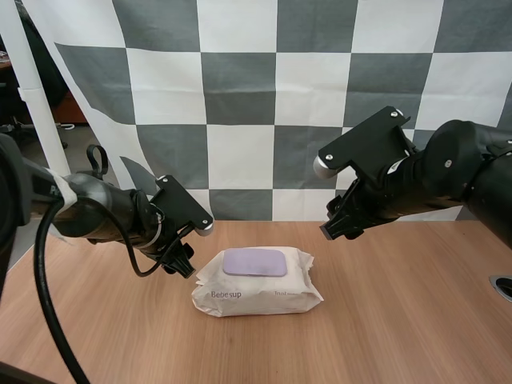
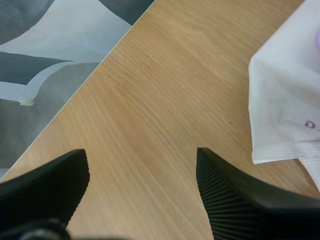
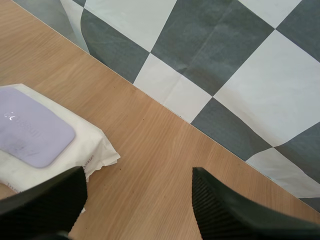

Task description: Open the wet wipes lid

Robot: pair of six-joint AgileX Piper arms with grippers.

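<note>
A soft white pack of wet wipes (image 1: pixel 258 293), its flat lilac lid (image 1: pixel 254 262) shut, is seen low in the centre of the high view on the pale wooden table (image 1: pixel 400 320). The left gripper (image 1: pixel 182 264) is held just beside its left end and the right gripper (image 1: pixel 334 226) up to its right (both spread wide, nothing gripped).

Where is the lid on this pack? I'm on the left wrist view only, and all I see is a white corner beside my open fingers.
Observer: On top. The lilac lid lies in the middle of the upper face of the wet wipes pack.
Operator: Is it open yet?
Observer: No, it lies flat and shut.
Operator: Where's the other arm?
Observer: The right gripper hangs open above the table, beyond the pack's right end, touching nothing.
</note>
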